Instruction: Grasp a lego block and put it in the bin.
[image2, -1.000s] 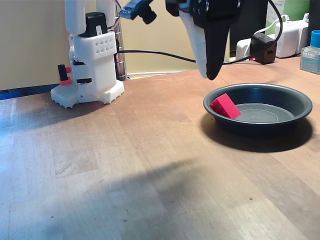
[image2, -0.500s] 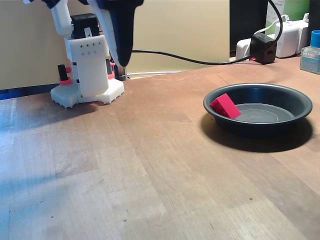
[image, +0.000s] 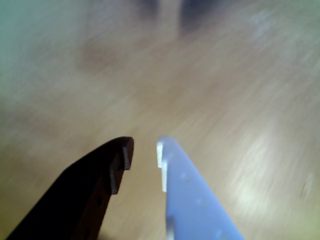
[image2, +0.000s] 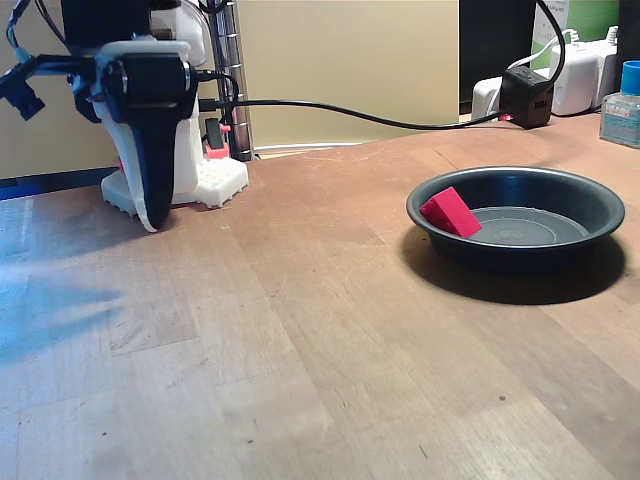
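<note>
The red lego block (image2: 450, 212) lies tilted inside the bin (image2: 560, 255), leaning on its left inner wall. The bin is a dark grey round pan at the right of the fixed view. My gripper (image2: 152, 222) hangs far to the left, in front of the white robot base (image2: 215, 180), pointing down just above the table. In the wrist view the gripper (image: 144, 150) has a black finger (image: 117, 165) and a white finger (image: 172, 170) with only a slim gap at the tips. Nothing is held between them, and blurred wood lies below.
A black cable (image2: 400, 122) runs along the back from the arm to a black adapter (image2: 527, 92). White chargers (image2: 580, 70) and a blue-capped bottle (image2: 622, 100) stand at the back right. Bare wooden tabletop (image2: 300, 330) spreads between base and pan.
The arm has swung left from above the pan, across the back, and come down in front of its base. The red block has stayed put in the pan.
</note>
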